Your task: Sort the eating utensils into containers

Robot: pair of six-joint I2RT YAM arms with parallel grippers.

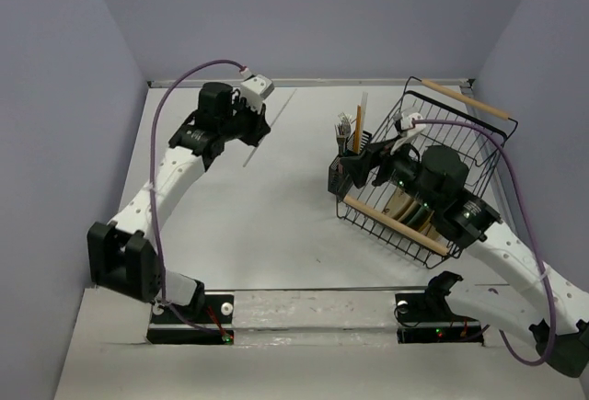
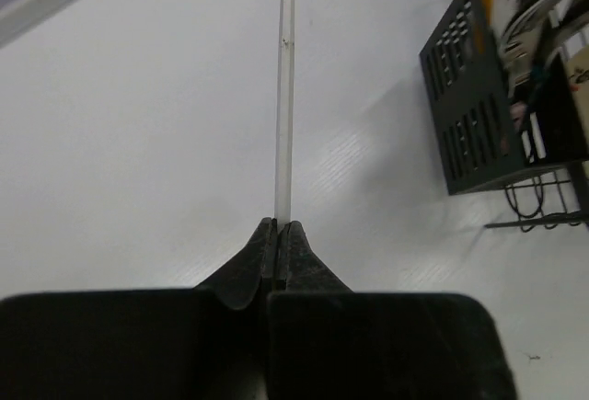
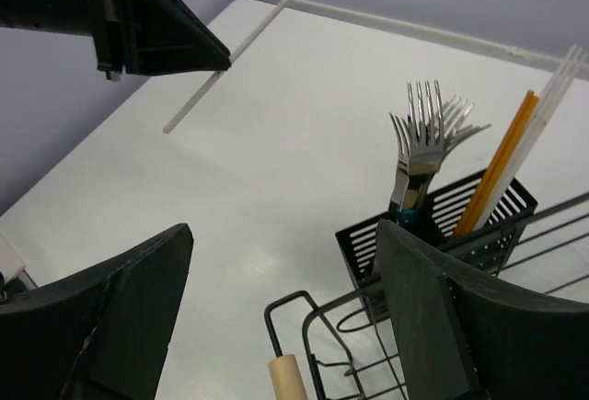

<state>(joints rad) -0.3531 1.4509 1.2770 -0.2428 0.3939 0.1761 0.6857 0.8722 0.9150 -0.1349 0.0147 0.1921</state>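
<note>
White chopstick [image 2: 284, 97] clamped in left pincer [image 2: 279, 230], not yet in holder [image 3: 511, 202]; forks [image 3: 425, 133] already stand inside; right pincer [image 3: 281, 262] wide, empty.

Wire rack [image 1: 474, 138] on white table [image 1: 276, 207]
</note>
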